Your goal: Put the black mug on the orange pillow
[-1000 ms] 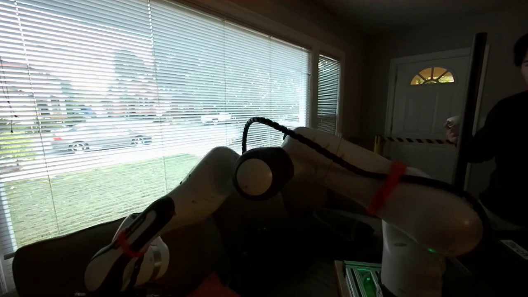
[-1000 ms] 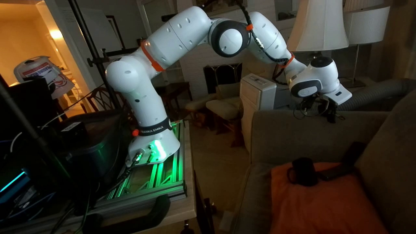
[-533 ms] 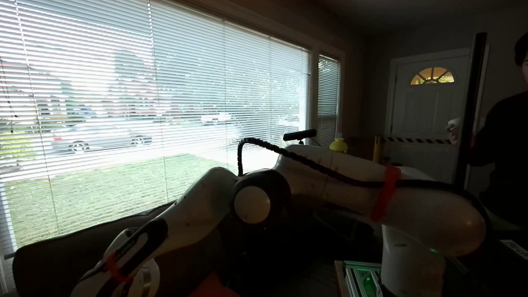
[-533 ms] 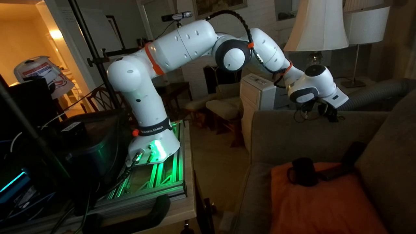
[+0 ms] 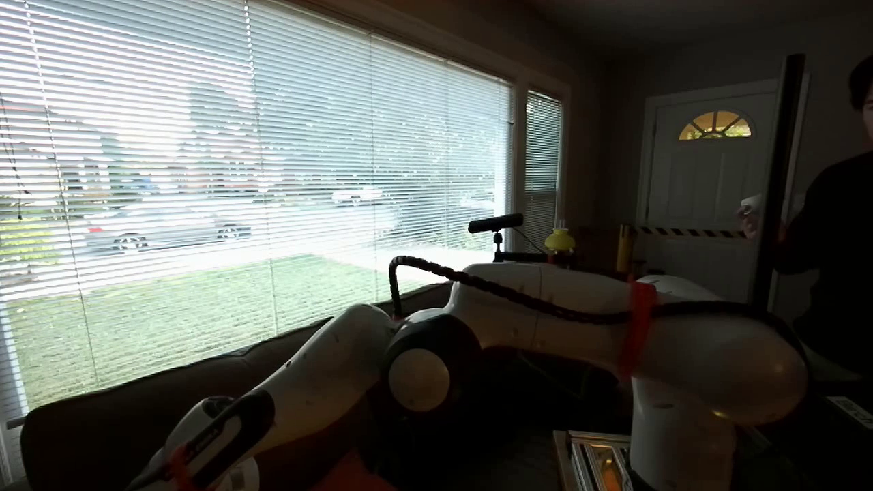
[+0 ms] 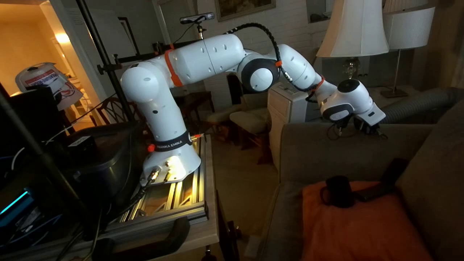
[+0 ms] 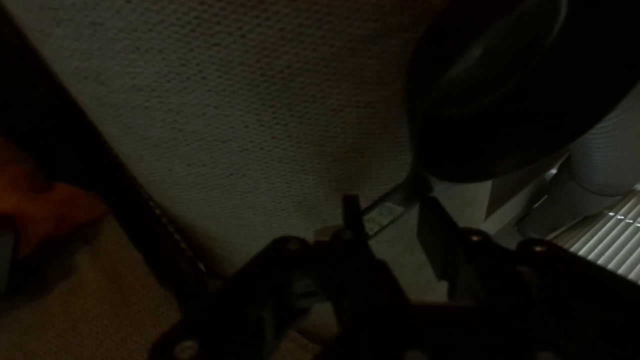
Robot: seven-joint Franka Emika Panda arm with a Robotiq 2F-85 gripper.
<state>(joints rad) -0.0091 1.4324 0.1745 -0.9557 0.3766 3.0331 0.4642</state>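
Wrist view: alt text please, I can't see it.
Fingers stand apart with a handle-like strip, leading to a rounded black object, showing between them; whether they grip it is too dark to tell. Behind: woven fabric, the orange pillow at the left edge, blinds at right.

The black mug (image 6: 341,192) rests on the orange pillow (image 6: 362,230) near 1 edge, its handle (image 6: 322,195) showing.

Daylight glares through the blinds (image 5: 252,184), the wrist view murky.
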